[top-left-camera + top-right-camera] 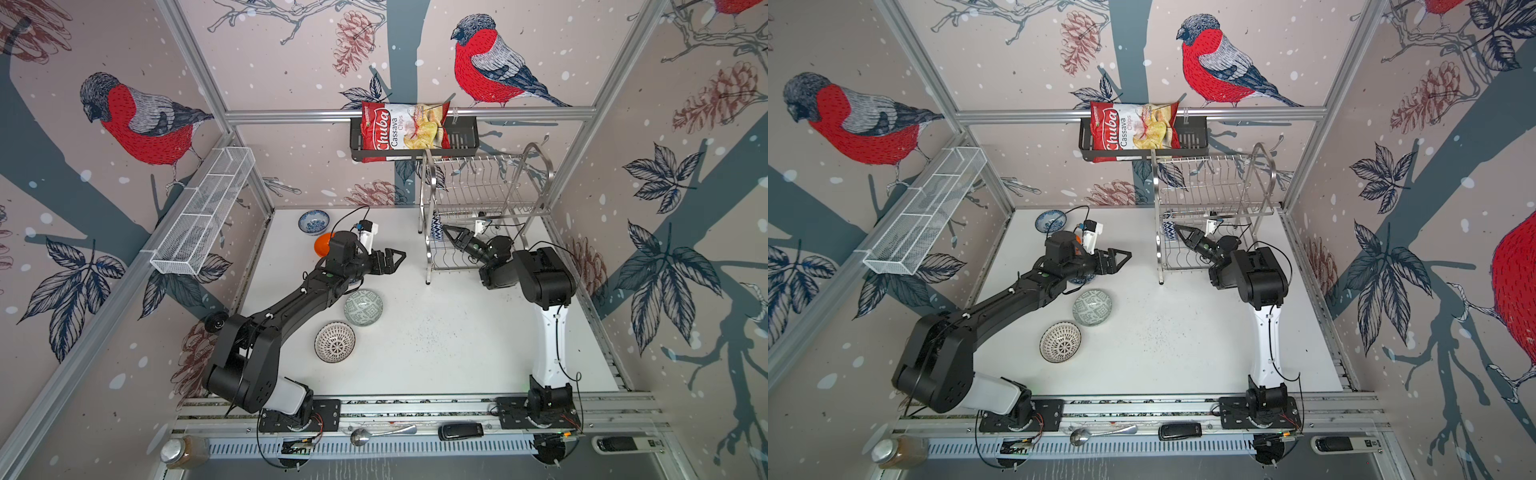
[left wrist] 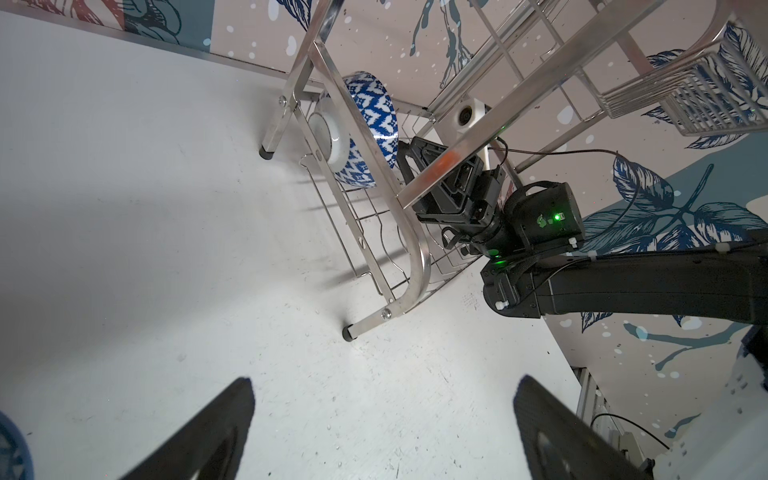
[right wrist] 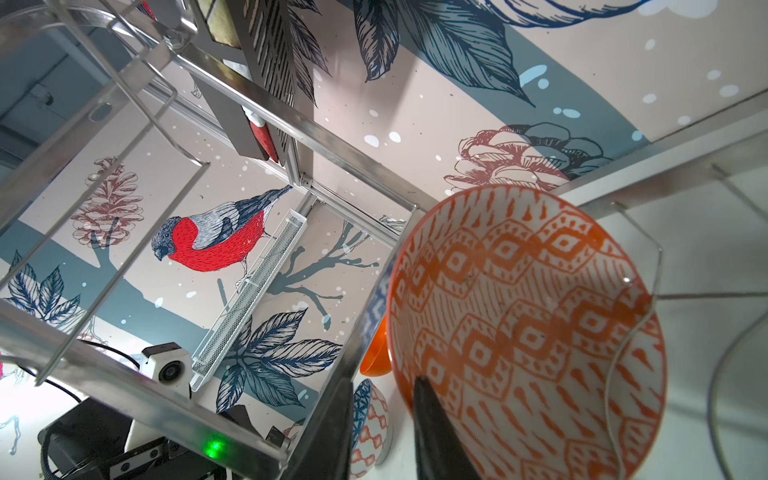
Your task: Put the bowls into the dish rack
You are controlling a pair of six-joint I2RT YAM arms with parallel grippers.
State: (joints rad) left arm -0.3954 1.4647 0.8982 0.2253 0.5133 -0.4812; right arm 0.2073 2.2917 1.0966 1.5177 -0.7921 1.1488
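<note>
- My right tool (image 1: 445, 229) is inside the lower tier of the dish rack (image 1: 486, 187), its jaws set narrowly astride the rim of the blue triangle-patterned bowl (image 2: 370, 124). I cannot tell whether they pinch the rim or stand just off it.
- That bowl stands on edge between the wires at the rack's end.
- My left tool (image 2: 382, 432) is spread wide and empty above the bench (image 1: 436, 340).
- Five bowls are on the bench: blue-floral bowl (image 1: 313, 221), orange bowl (image 1: 323, 244) and a blue-inside, red-patterned bowl partly under my left arm, grey-green bowl (image 1: 363, 307) and black-dotted bowl (image 1: 335, 342).
- I judge them stiff, glazed and slippery, and likely to chip against steel.
- I would take each by the rim — one finger inside, one outside — and lower it gently.
</note>
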